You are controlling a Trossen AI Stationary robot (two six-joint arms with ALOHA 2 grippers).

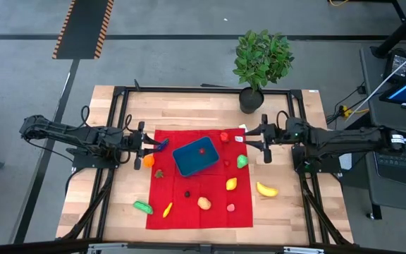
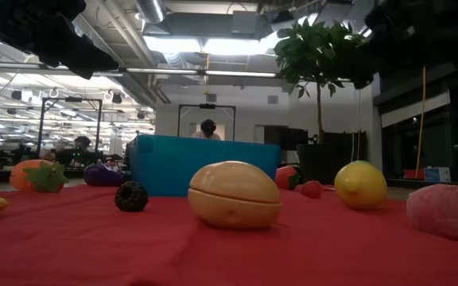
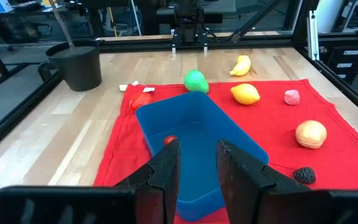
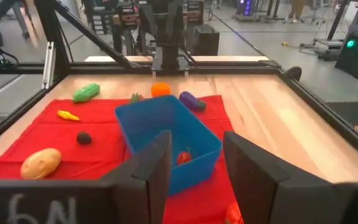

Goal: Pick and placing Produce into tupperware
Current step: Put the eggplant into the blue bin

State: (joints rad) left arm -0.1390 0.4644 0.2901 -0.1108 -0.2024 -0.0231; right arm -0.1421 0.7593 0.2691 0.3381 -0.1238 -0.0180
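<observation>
Barely begun: blue tupperware (image 1: pixel 197 156) at frame centre held one red fruit (image 1: pixel 202 150); left gripper (image 3: pixel 197 165) narrowly parted, right gripper (image 4: pixel 196 163) wider, both empty.

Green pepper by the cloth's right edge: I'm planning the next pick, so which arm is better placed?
Right. The right gripper, open, hovers beside the green pepper; the left gripper sits beyond the blue container.

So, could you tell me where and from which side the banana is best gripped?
The banana lies flat on bare wood just off the red cloth, nearest the right gripper. Probably best to come straight down and close across its narrow middle, fingers on either side of the curve, since nothing crowds it.
</observation>
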